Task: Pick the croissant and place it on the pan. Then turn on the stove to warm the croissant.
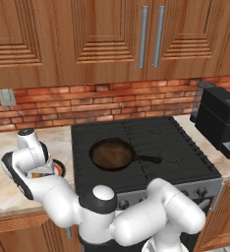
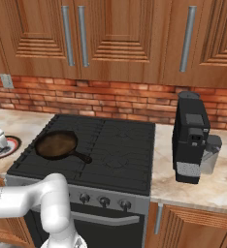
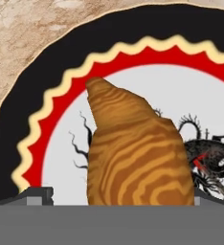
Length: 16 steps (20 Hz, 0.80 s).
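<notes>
while the fingers stand spread wide, the croissant lies between them on the plate.

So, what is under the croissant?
The croissant lies on a plate with a black and red rim and a white middle with a dark drawing. The croissant covers part of that drawing.

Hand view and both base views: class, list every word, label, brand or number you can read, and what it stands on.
None can be read.
Round plate with black-red rim: black drawing, no letters.
Black coffee machine: no legible label.
Stove's small round knobs: markings too small.
</notes>
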{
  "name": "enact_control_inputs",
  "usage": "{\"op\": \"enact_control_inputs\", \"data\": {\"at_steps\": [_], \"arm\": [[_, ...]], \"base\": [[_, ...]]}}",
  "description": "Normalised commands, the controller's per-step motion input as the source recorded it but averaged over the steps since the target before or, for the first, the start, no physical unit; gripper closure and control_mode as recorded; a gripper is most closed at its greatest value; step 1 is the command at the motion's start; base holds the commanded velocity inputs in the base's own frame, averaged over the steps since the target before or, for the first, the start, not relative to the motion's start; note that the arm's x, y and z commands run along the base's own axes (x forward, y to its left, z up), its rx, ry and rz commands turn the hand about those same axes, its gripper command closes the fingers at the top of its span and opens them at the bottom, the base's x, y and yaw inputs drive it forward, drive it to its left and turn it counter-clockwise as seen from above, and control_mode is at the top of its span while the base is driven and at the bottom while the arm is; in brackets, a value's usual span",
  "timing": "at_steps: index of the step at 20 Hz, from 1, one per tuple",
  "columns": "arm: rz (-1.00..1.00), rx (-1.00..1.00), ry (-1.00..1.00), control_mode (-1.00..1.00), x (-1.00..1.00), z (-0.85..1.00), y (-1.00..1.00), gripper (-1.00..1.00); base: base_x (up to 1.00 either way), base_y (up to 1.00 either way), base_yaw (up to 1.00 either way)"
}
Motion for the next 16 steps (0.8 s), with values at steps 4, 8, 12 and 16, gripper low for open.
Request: {"op": "enact_control_inputs", "data": {"at_steps": [4,8,12,16], "arm": [[-0.01,0.00,0.00,-1.00,0.00,-0.32,-0.06,1.00],[-0.01,0.00,0.00,-1.00,-0.02,-0.27,-0.10,1.00],[-0.01,0.00,0.00,-1.00,-0.01,-0.13,-0.03,1.00],[0.00,0.00,0.00,-1.00,-0.04,0.00,-0.02,1.00]], "base": [[0.00,0.00,0.00],[0.00,0.00,0.00],[0.00,0.00,0.00],[0.00,0.00,0.00]]}}
